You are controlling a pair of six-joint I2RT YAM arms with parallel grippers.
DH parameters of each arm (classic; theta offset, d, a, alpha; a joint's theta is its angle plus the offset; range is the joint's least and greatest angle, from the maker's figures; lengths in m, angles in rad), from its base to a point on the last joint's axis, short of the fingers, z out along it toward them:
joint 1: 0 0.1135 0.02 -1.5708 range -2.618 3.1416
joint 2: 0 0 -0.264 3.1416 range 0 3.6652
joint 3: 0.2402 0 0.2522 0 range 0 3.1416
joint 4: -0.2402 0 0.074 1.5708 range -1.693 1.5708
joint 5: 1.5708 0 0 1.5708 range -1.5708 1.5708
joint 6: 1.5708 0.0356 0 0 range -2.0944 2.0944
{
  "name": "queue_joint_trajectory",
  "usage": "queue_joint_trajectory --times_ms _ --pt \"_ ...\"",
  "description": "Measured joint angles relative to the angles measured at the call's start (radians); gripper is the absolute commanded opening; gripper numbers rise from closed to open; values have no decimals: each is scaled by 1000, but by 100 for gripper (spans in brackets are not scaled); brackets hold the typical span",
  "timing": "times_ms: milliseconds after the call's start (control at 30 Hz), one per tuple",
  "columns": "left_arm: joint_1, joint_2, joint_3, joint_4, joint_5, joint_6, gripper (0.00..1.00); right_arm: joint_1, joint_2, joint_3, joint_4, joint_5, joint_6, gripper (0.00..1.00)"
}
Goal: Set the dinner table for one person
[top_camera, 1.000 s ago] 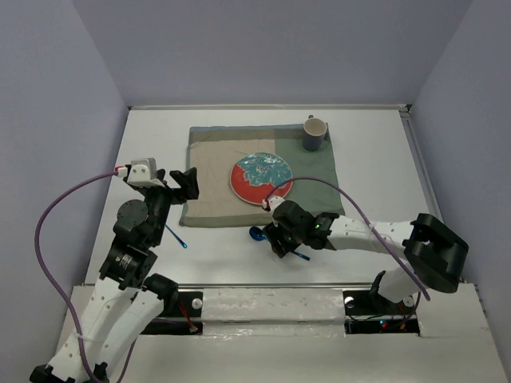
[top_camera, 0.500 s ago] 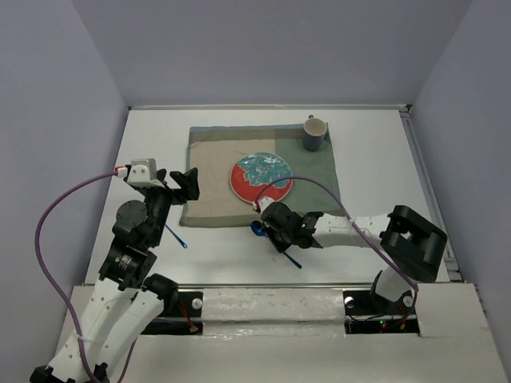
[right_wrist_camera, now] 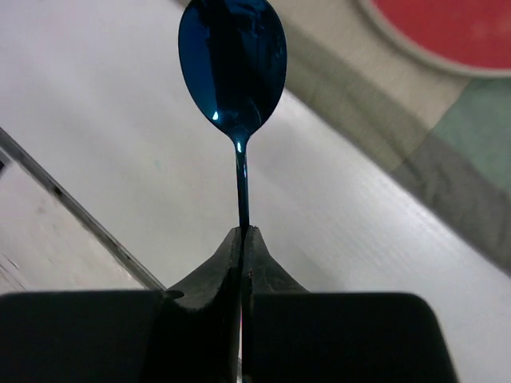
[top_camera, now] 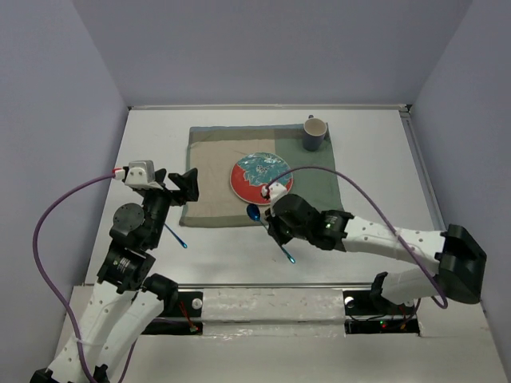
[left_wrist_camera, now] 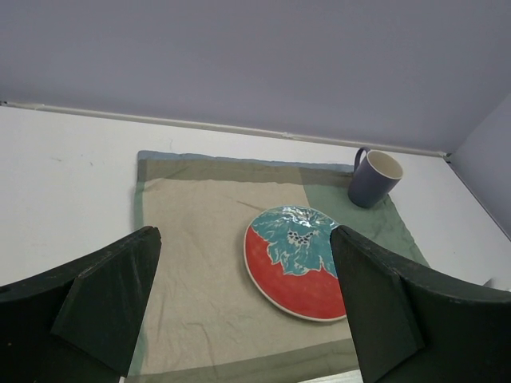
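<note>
My right gripper (top_camera: 272,229) is shut on the thin handle of a shiny blue spoon (top_camera: 254,212), held off the white dinner table (top_camera: 375,144) just in front of the placemat's near edge. In the right wrist view the spoon (right_wrist_camera: 231,60) sticks straight out of the shut gripper (right_wrist_camera: 242,231), bowl foremost. A tan-and-green placemat (top_camera: 215,167) carries a red and teal plate (top_camera: 261,177) and a grey-blue mug (top_camera: 314,132). My left gripper (top_camera: 190,183) hovers open at the placemat's left edge with nothing between its fingers (left_wrist_camera: 112,295); the plate (left_wrist_camera: 295,263) shows between them.
A second thin blue utensil (top_camera: 177,237) lies on the table beside the left arm. Pale lavender walls enclose the table on three sides. A metal rail (right_wrist_camera: 72,207) runs along the near edge.
My right gripper has closed on the spoon's handle and lifted it off the table toward the placemat's front edge. The left arm has barely moved.
</note>
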Motion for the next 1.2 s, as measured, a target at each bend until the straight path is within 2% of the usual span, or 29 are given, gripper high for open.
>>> queue_joint_trajectory --times_ms 100,200,300,500,800,1200 --pt "0 0 0 2 4 -2 99 -74 -63 50 1 26 -1 0" --pt "0 -1 0 2 11 -3 99 -207 -31 113 14 51 -14 0" --pt "0 -5 0 3 20 -6 99 -366 69 182 25 106 -32 0" --pt "0 -6 0 3 32 -6 99 -529 236 229 47 137 -34 0" --pt "0 -6 0 3 42 -7 99 -639 418 282 97 77 3 0" --pt "0 2 0 3 49 -7 99 -663 488 303 156 59 38 0"
